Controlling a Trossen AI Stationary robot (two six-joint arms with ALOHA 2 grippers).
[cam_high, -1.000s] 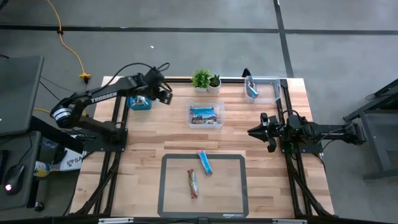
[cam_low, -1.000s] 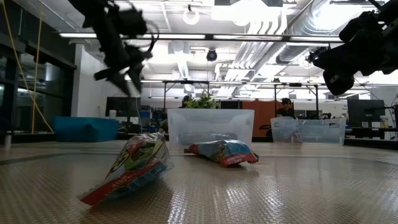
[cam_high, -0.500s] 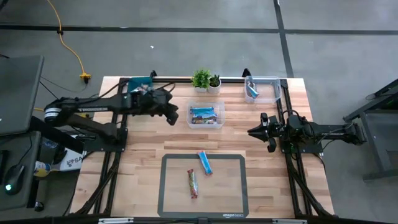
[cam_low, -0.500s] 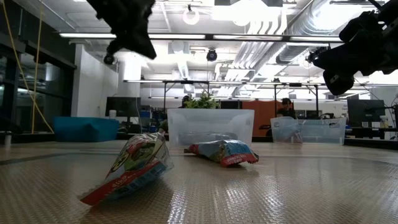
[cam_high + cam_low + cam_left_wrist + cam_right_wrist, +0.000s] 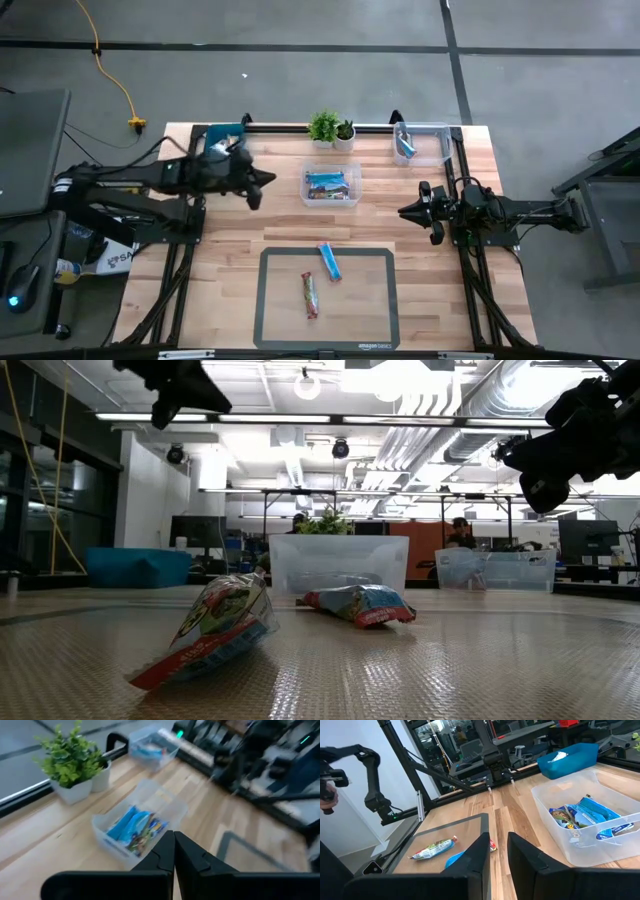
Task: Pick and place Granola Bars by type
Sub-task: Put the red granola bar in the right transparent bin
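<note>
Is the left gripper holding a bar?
No, the left gripper is shut with nothing between its fingers, up above the table.

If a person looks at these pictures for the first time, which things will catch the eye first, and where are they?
Two granola bars lie on the grey mat at the table's near edge: a multicoloured bar and a light blue bar. Behind them, mid-table, a clear bin holds more blue bars. The left pincer, shut and empty, hovers beside that bin; the right pincer waits at the right side.
</note>
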